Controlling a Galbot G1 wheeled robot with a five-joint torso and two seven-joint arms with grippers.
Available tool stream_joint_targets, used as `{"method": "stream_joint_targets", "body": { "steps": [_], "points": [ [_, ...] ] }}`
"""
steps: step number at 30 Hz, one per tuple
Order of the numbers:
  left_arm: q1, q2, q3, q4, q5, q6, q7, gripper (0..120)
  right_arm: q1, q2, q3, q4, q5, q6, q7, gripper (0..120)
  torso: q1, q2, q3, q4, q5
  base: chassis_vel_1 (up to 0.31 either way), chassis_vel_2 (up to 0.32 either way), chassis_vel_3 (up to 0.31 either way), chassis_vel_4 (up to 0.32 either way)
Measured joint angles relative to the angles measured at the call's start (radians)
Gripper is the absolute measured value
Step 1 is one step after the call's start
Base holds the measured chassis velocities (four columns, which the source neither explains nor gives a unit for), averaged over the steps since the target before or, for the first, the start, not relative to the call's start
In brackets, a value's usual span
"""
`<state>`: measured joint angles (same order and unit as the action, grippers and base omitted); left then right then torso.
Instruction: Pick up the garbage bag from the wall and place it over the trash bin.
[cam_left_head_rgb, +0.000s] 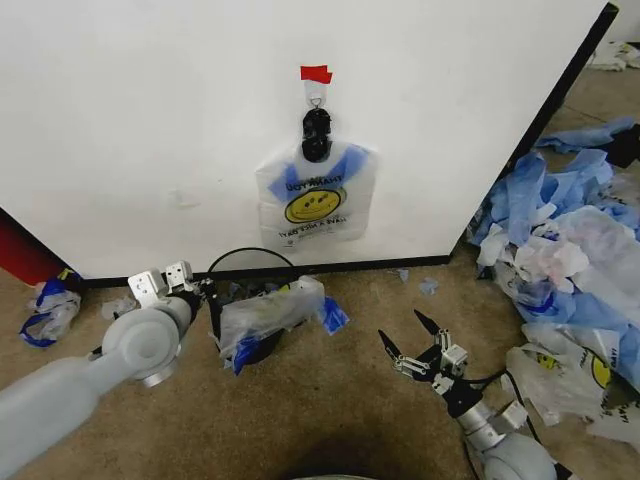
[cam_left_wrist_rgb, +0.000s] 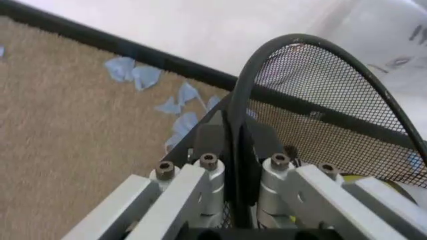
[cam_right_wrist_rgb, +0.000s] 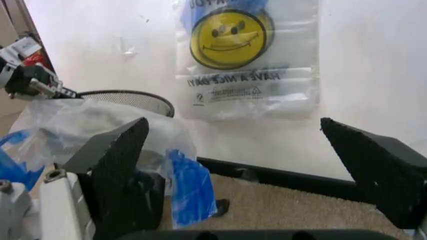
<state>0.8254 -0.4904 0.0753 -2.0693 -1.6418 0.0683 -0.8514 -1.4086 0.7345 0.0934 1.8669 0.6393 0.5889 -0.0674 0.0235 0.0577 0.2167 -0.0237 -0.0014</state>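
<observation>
the wall (cam_left_head_rgb: 150, 110) is the landmark here: a broad white panel with a black base strip along the floor. high on it, under a piece of red tape (cam_left_head_rgb: 316, 73), a black clip (cam_left_head_rgb: 316, 134) pins the garbage bag (cam_left_head_rgb: 316, 195) flat against the panel by its blue handles, smiley face outward, its bottom edge hanging a little above the base strip. at the foot of the wall, down and to the left of the hanging bag, stands the trash bin (cam_left_head_rgb: 250, 262), black mesh, with another crumpled clear bag (cam_left_head_rgb: 270, 312) already draped across its mouth. off the wall's right end lies a heap of blue and white plastic (cam_left_head_rgb: 570, 250).

the left gripper (cam_left_wrist_rgb: 233, 150) sits at the bin's side farthest from the hanging bag, its fingers closed on the wire rim, moving the bin. the right gripper (cam_left_head_rgb: 415, 340) hovers low over the carpet, out from the wall and below the bag, jaws spread wide with nothing between them.

the step in hand looks like shifting the bin by its rim. to take the bag well after that, the right gripper should rise toward the wall and pinch the film just under the clip, where the handles gather, rather than the slack printed panel, which would likely slip or tear. the left hold should keep the bin from tipping.
</observation>
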Motion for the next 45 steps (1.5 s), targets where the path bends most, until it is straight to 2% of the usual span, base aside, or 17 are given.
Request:
{"method": "stream_joint_targets", "body": {
  "steps": [6, 27, 45],
  "points": [
    [0.072, -0.044, -0.069, -0.005, 0.013, -0.003, -0.007, 3, -0.003, -0.011, 0.000, 0.011, -0.001, -0.006, 0.006, 96, 0.000, 0.000, 0.000, 0.0002, 0.0000, 0.000, 0.000, 0.000, 0.000],
    [0.129, -0.167, -0.134, 0.012, 0.073, -0.021, 0.006, 3, -0.022, -0.043, 0.016, 0.036, -0.002, -0.012, 0.023, 96, 0.000, 0.000, 0.000, 0.0001, 0.0002, 0.000, 0.000, 0.000, 0.000],
    [0.228, -0.207, -0.187, -0.056, 0.118, -0.028, -0.032, 3, -0.036, -0.039, 0.031, 0.047, -0.006, -0.010, 0.028, 96, 0.000, 0.000, 0.000, 0.0002, 0.0001, 0.000, 0.000, 0.000, 0.000]
  ]
}}
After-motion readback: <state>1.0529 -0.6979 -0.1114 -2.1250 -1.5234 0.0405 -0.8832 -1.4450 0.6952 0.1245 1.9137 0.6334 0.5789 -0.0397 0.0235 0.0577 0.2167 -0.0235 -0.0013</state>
